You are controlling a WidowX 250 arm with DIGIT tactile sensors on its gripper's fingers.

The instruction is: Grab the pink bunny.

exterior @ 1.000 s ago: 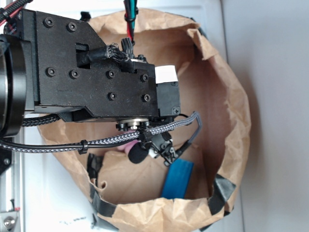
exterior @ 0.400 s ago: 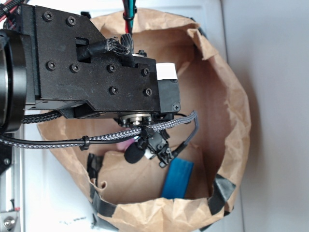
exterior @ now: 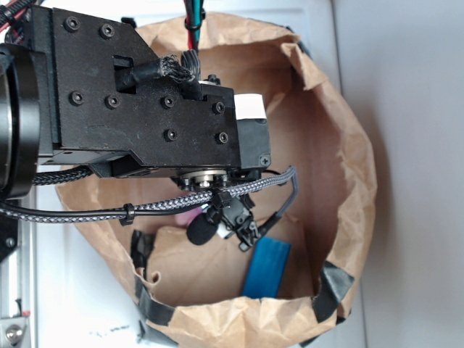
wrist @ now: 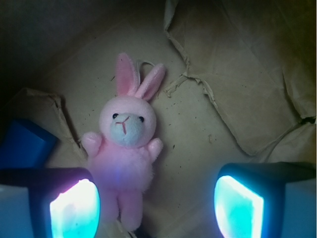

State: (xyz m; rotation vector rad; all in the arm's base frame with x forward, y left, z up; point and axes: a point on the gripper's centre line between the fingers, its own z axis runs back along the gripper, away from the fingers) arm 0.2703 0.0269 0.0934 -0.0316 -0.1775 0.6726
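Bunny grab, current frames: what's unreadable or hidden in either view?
- Exterior: the pink bunny is nearly all hidden behind the arm and cable; only a pink sliver shows.
- Exterior: the gripper is blocked by the wrist housing, so its height above the bag floor is unclear.
- Wrist: the blue block is cut off by the left edge and one finger.
- Wrist: the bunny's feet sit in shadow at the bottom edge; finger contact is unclear.
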